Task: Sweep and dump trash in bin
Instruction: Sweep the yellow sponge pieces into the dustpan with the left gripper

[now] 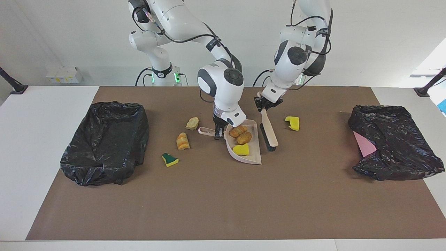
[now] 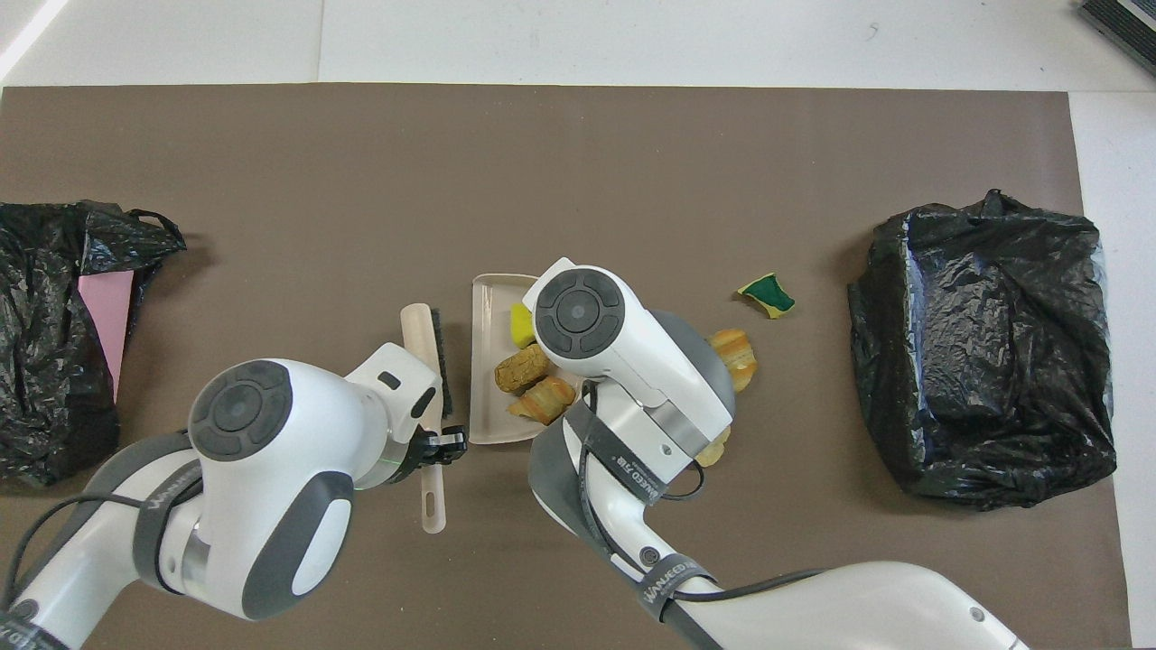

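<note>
Left gripper (image 1: 267, 103): pinching the brush (image 1: 269, 134) handle, centre frame.
Right gripper (image 1: 218, 132): gripping the dustpan (image 1: 249, 156), three scraps (image 1: 241, 149) sitting inside.

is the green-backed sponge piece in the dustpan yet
No, the green-backed sponge piece lies on the brown mat, apart from the dustpan, toward the right arm's end of the table.

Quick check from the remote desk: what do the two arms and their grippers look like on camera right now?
Both arms are glossy white with dark grey joint bands and round dark grey caps at the wrist. Black cables run along the links, strapped on with black bands lettered in white. The left gripper and right gripper are small, black and two-fingered, each under a white wrist block. Green lights glow at both bases.
</note>
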Available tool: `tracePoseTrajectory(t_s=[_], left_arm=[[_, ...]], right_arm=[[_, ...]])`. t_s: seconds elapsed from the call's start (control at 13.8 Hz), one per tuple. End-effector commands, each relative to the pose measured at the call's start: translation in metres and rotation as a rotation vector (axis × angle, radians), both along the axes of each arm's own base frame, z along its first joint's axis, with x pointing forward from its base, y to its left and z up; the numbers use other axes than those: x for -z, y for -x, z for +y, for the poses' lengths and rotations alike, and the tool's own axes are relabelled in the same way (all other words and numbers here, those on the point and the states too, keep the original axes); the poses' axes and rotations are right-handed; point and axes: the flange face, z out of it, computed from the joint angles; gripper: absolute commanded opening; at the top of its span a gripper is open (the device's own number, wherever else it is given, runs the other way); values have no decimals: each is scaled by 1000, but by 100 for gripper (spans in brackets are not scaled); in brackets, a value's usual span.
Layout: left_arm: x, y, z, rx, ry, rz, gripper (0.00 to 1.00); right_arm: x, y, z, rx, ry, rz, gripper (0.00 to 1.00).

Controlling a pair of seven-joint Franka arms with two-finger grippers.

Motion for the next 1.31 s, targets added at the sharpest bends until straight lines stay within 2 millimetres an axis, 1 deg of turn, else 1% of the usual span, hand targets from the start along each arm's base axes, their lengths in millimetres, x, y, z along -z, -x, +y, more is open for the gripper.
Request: tracePoseTrajectory(t_s=[0.0,0.15,0.29,0.36,0.44,0.51,0.58,0.65,0.73,0.87,0.95,1.09,1.24], left_arm=[[-12,21,31,-67,-107,80,0],[-12,37,46,-131,-262,111,0],[-9,60,54,-224,-338,129,0],[-3,75,61,-281,-361,134,0],[3,95,70,-346,-381,134,0],[9,109,76,-387,-397,132,0],[19,116,80,-393,-403,132,0],[29,118,80,-394,-395,119,0],[35,114,77,-394,-377,93,0],[46,104,70,-373,-341,59,0],[52,95,63,-345,-310,32,0],[55,84,56,-294,-230,4,0],[62,75,48,-196,-162,6,0]], right_arm=[[-1,8,-2,-36,-22,17,0],[-1,9,-1,-39,-24,18,0],[0,9,-1,-39,-24,19,0],[-1,8,0,-42,-30,12,0],[-1,7,-1,-41,-32,8,0],[-1,8,1,-42,-33,8,0],[-2,10,3,-54,-32,7,0],[-1,10,4,-63,-35,8,0],[-1,9,4,-66,-36,7,0],[0,11,3,-65,-34,10,0],[0,12,3,-68,-32,11,0],[0,13,3,-68,-32,11,0],[0,13,3,-68,-31,12,0]])
